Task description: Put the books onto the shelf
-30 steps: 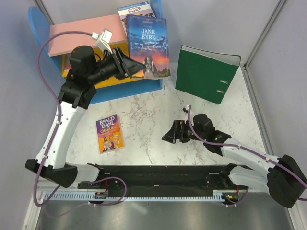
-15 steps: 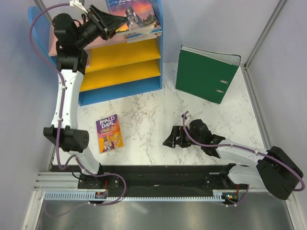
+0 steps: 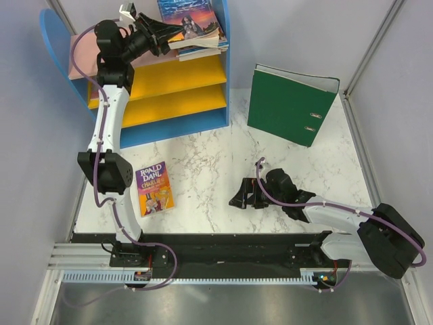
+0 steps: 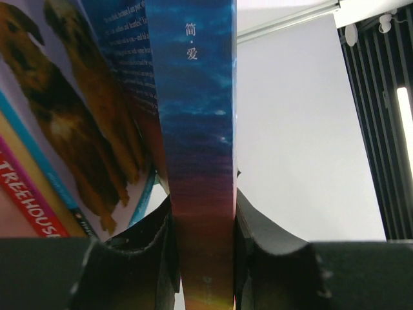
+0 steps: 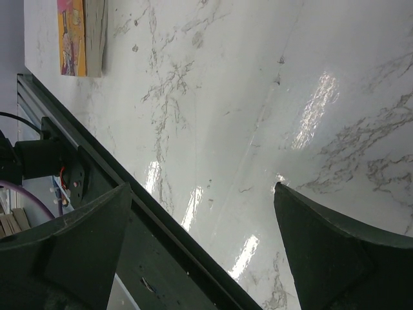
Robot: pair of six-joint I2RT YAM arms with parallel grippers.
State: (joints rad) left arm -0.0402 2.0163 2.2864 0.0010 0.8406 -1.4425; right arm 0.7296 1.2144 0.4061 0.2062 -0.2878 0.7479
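While the left end effector (image 4: 203,219) pinches its spine, Jane Eyre (image 3: 193,15) is tilted over the stack (image 3: 203,47) atop the shelf (image 3: 169,84); the right end effector (image 3: 245,196) rests spread.

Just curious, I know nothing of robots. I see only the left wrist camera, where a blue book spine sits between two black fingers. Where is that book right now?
Observer: The left gripper holds the Jane Eyre book cover up over a stack of books on the pink top board of the shelf.
Operator: Are any books not on the shelf?
Observer: One. The Roald Dahl book lies face up on the table, in front of the shelf.
Operator: And the other arm?
Observer: The right gripper is open, holding nothing, low over the table.
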